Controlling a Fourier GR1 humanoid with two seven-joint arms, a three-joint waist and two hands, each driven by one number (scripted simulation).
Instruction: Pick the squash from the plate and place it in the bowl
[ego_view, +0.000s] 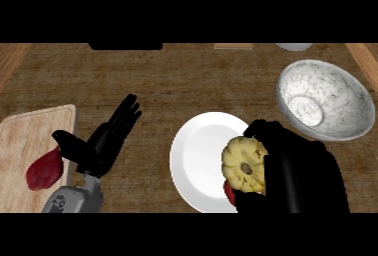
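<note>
A pale yellow ribbed squash (245, 165) is held over the right part of the white plate (198, 160). My right hand (299, 167) is curled round the squash from its right side, with fingers over its top and below it. A red thing (229, 192) peeks out under the squash on the plate. The marbled white bowl (325, 99) stands up and to the right of the plate, with nothing in it. My left hand (103, 140) rests open, fingers up, left of the plate.
A wooden cutting board (33, 150) lies at the left edge with a dark red vegetable (44, 170) on it. The rim of another white dish (294, 47) shows at the top. The counter top is dark wood.
</note>
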